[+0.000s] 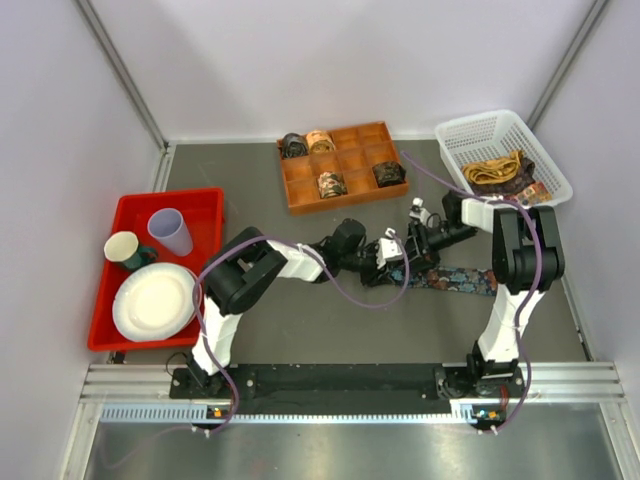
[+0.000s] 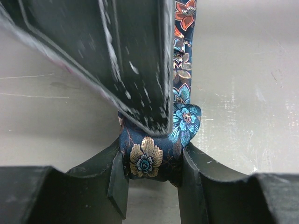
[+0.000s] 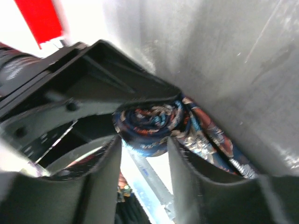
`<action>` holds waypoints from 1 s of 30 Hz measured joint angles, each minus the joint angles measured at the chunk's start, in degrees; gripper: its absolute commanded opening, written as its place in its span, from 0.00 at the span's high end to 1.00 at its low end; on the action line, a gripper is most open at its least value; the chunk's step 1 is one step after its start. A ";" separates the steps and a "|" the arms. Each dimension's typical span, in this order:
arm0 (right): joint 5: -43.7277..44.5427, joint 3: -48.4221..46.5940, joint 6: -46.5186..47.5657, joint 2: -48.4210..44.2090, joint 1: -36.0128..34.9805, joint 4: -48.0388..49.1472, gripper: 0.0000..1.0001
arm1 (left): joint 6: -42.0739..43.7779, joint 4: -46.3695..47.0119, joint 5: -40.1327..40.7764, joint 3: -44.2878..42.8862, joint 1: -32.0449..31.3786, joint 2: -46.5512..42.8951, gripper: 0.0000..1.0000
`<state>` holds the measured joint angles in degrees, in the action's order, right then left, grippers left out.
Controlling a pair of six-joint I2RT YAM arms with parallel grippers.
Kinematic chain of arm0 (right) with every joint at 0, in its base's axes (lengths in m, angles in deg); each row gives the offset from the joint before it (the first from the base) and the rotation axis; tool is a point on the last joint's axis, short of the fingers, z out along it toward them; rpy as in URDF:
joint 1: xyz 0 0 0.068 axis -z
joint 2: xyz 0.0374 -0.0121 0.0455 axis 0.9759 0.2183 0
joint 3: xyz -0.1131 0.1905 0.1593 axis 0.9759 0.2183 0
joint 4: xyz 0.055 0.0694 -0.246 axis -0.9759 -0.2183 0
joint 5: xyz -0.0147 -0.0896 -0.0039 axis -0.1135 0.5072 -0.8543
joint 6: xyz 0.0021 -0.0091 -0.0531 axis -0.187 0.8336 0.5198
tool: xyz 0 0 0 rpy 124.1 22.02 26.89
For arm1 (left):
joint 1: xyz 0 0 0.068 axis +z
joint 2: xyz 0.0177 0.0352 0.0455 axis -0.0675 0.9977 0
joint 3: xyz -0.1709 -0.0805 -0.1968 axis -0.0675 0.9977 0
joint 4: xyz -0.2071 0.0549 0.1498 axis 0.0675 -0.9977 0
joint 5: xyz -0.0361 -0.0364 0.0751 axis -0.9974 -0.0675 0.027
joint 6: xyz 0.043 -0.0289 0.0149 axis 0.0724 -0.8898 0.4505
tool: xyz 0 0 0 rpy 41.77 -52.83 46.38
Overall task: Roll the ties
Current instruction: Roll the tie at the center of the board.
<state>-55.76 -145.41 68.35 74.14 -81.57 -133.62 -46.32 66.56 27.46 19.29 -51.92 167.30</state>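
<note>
Left gripper (image 2: 152, 170) fingers (image 2: 117, 179) fill the foreground of the left wrist view, clamped from both sides on the rolled end of the tie (image 2: 145, 161), a dark floral fabric with blue, gold and red blooms. Its unrolled length runs away from the coil, flat on the grey table (image 2: 252, 93). Right gripper (image 3: 145, 147) meets the same coil from the opposite side. Its jaws stand apart with the coil at their tips, but the blurred right wrist view does not show whether they press it. From above, both grippers meet near the table centre, and the free length of the tie trails toward the right arm. Behind them, an orange divided tray (image 1: 300, 203) holds four rolled ties (image 1: 331, 184), each in its own compartment. Right of it, a white basket (image 1: 470, 135) holds loose ties (image 1: 500, 172). At far left, a red tray (image 1: 205, 205) carries a plate (image 1: 155, 300), a cup (image 1: 170, 232) and a mug (image 1: 125, 248).
</note>
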 measured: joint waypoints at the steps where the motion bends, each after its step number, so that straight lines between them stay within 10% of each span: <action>1: 0.68 0.00 0.04 0.02 -0.48 0.28 0.73 | 0.11 -1.29 0.17 -0.63 -0.11 0.00 0.85; 3: 2.10 0.00 -0.04 0.17 -1.01 0.92 0.99 | 0.50 -3.52 0.46 -1.64 -0.22 -0.09 0.72; 13: 3.28 -0.20 -1.68 0.94 -0.79 0.00 1.00 | 4.63 -3.63 -1.60 -1.11 -0.15 -0.31 0.01; 24: 2.25 -1.33 -1.38 3.04 0.17 -1.70 1.00 | -2.58 16.52 -17.59 1.05 5.44 6.16 0.01; 30: 2.47 -2.78 -1.49 4.24 0.17 -3.48 1.00 | -9.81 26.32 -20.74 0.79 5.57 9.90 0.34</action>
<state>-53.29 -148.18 66.86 78.38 -81.40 -137.09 -56.14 92.88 6.72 20.07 -46.35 177.20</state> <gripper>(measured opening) 0.027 0.803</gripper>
